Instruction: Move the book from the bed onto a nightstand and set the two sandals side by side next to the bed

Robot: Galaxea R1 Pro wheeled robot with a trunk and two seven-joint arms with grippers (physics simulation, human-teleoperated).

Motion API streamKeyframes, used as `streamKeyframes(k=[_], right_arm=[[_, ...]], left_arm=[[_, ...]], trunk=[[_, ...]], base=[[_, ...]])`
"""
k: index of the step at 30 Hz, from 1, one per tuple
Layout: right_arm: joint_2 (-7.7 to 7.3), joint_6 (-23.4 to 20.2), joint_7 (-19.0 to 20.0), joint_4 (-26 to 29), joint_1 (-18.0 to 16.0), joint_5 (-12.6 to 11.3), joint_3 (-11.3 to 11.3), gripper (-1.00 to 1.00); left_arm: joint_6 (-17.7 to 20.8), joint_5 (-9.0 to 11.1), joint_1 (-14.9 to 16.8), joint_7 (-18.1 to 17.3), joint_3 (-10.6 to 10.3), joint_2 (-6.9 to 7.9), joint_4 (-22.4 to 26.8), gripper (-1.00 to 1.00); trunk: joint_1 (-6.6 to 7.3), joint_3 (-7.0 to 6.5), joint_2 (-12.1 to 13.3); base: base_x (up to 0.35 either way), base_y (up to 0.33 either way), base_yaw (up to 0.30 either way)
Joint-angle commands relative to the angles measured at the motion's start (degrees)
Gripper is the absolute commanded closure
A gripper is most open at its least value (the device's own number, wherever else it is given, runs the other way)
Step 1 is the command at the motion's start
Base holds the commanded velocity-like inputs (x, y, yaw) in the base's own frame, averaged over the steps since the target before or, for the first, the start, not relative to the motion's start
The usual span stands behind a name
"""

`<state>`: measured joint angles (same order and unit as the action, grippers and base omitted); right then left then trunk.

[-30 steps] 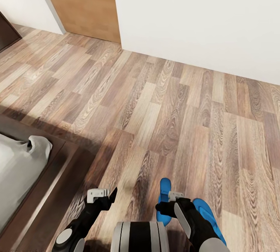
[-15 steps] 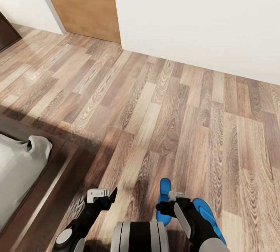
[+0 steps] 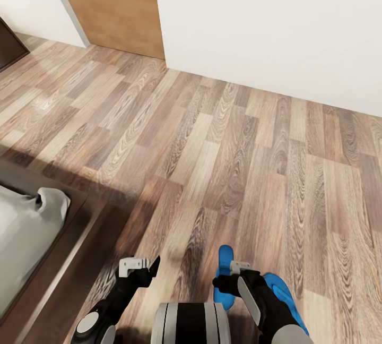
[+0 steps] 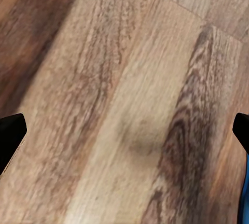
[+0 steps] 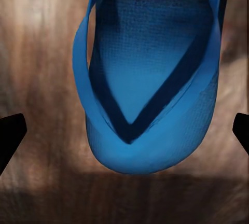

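Note:
Two bright blue sandals lie on the wood-plank floor just in front of my base. One sandal (image 3: 225, 257) sits under my right gripper (image 3: 229, 276), and the other sandal (image 3: 280, 286) lies to its right, partly hidden by the right arm. In the right wrist view that sandal (image 5: 150, 79) lies between the open fingertips (image 5: 11, 135), toe end and thong straps showing, untouched. My left gripper (image 3: 141, 268) hangs open over bare floor, as the left wrist view (image 4: 124, 136) confirms. The bed (image 3: 32, 227) shows its off-white mattress corner at lower left. The book and nightstand are out of view.
The bed's dark brown frame (image 3: 90, 238) runs close along my left arm. A white wall (image 3: 276, 25) stands ahead with a tan wooden door (image 3: 114, 4) at the upper left. Wide wood-plank floor (image 3: 223, 142) stretches between me and the wall.
The whole picture has crept very slightly. Both grippers and the sandals keep their places.

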<state>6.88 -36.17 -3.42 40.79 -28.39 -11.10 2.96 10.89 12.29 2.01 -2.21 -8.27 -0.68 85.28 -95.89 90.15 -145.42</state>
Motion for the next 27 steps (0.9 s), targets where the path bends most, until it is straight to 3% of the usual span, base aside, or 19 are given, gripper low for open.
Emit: streamKeyframes(k=[1, 21, 27], right_arm=[[-0.03, -0.2, -0.4, 0.1, 0.0, -0.5, 0.2, -1.0], [-0.03, -0.2, -0.4, 0.1, 0.0, -0.5, 0.1, -1.0], [-0.03, -0.2, -0.4, 0.1, 0.0, -0.5, 0.1, -1.0]], left_arm=[[0.4, 0.5, 0.0, -0.2, 0.1, -0.02, 0.1, -1.0], [0.4, 0.5, 0.0, -0.2, 0.0, -0.02, 0.1, -1.0], [0.4, 0.5, 0.0, -0.2, 0.0, -0.02, 0.1, -1.0]], trunk=[[-0.01, 0.03, 0.0], [-0.01, 0.03, 0.0], [-0.17, 1.36, -0.1]], base=[[0.186, 0.0, 0.0], [0.024, 0.0, 0.0], [0.0, 0.0, 0.0]])
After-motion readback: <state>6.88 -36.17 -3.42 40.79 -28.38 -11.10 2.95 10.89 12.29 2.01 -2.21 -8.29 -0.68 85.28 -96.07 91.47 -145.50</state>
